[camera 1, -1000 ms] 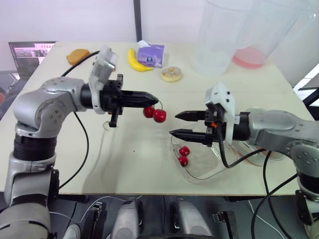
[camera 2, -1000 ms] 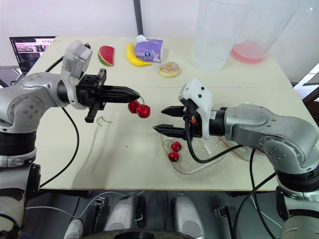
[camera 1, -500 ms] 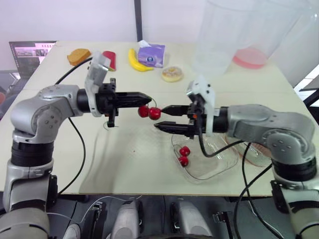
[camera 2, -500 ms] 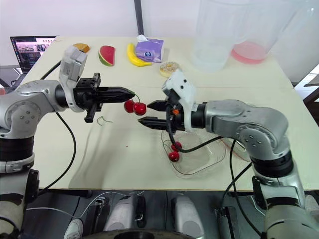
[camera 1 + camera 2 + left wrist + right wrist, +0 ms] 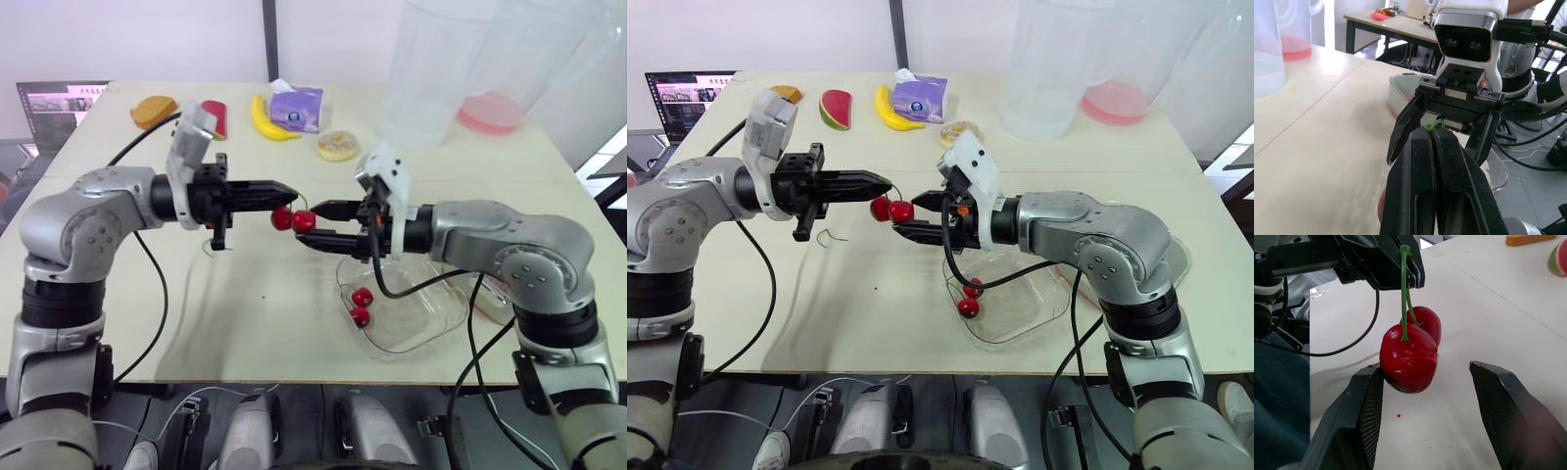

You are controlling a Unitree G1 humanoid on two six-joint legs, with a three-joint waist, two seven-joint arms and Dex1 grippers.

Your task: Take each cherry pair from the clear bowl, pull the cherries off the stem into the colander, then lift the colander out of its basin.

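A red cherry pair [image 5: 294,218] hangs by its green stem [image 5: 1403,293] above the table's middle. My left gripper [image 5: 290,187] is shut on the top of that stem [image 5: 1434,126]. My right gripper [image 5: 315,223] is open and faces it from the right. Its fingers [image 5: 1365,413] stand on both sides of the nearer cherry [image 5: 1409,357], one finger at the cherry's side. The clear bowl [image 5: 416,328] sits at the front right and holds another cherry pair [image 5: 361,305]. A clear rimmed vessel [image 5: 1178,257] lies mostly hidden behind my right arm.
Two tall clear pitchers [image 5: 431,69] stand at the back right, one with pink liquid [image 5: 487,113]. Along the back lie a banana [image 5: 265,117], tissue pack [image 5: 296,106], doughnut [image 5: 338,146], watermelon slice [image 5: 835,108] and bread [image 5: 154,108]. A loose stem [image 5: 829,236] rests on the table.
My right gripper has moved left across the table until its open fingers flank the hanging cherry. My left gripper drew back slightly with the pair, then held still.
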